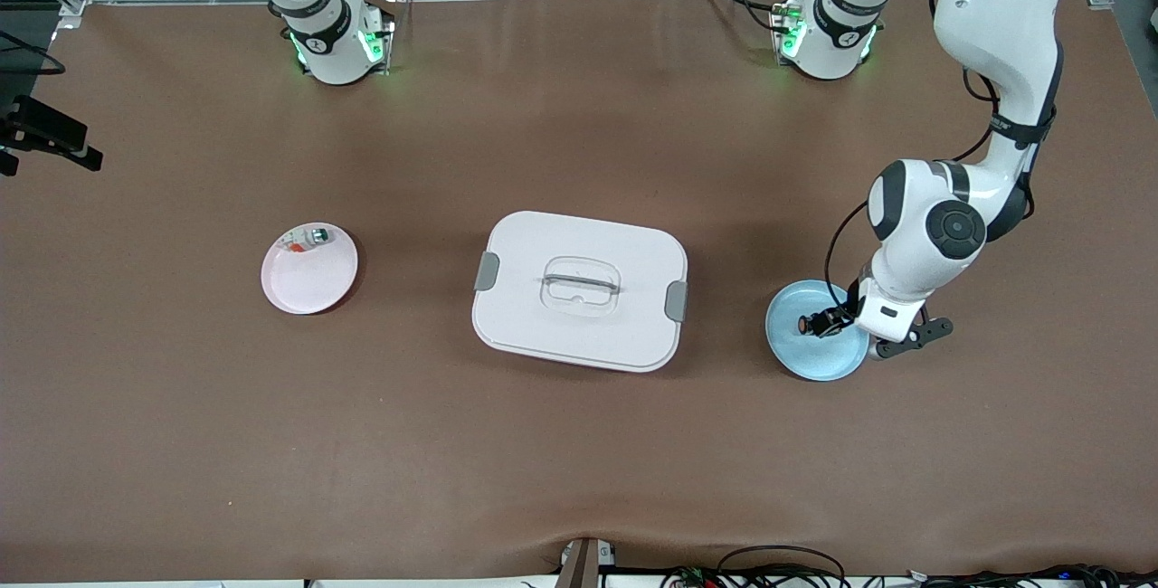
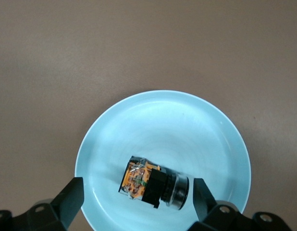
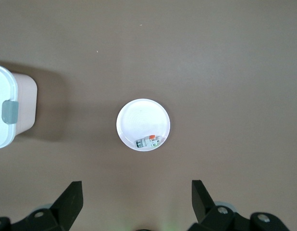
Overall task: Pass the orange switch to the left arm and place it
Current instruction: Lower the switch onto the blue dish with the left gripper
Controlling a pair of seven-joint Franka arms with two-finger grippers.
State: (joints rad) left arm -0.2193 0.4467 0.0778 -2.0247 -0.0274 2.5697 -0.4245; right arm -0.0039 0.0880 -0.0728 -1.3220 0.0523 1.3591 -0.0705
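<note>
A brown table [image 1: 579, 461] fills the scene, and the orange switch [image 2: 153, 184] lies on its side in a blue plate [image 2: 163, 120], which sits beside the box [image 1: 580, 290] toward the left arm's end of the table. The left gripper [image 2: 136, 197] hangs low over that plate, fingers spread wide either side of the switch, not touching it. Toward the right arm's end from the box, a pink plate [image 1: 303, 285] holds a small white-silver piece [image 1: 308, 239]; the right gripper [image 3: 136, 202] waits high above it, fingers released, holding nothing.
</note>
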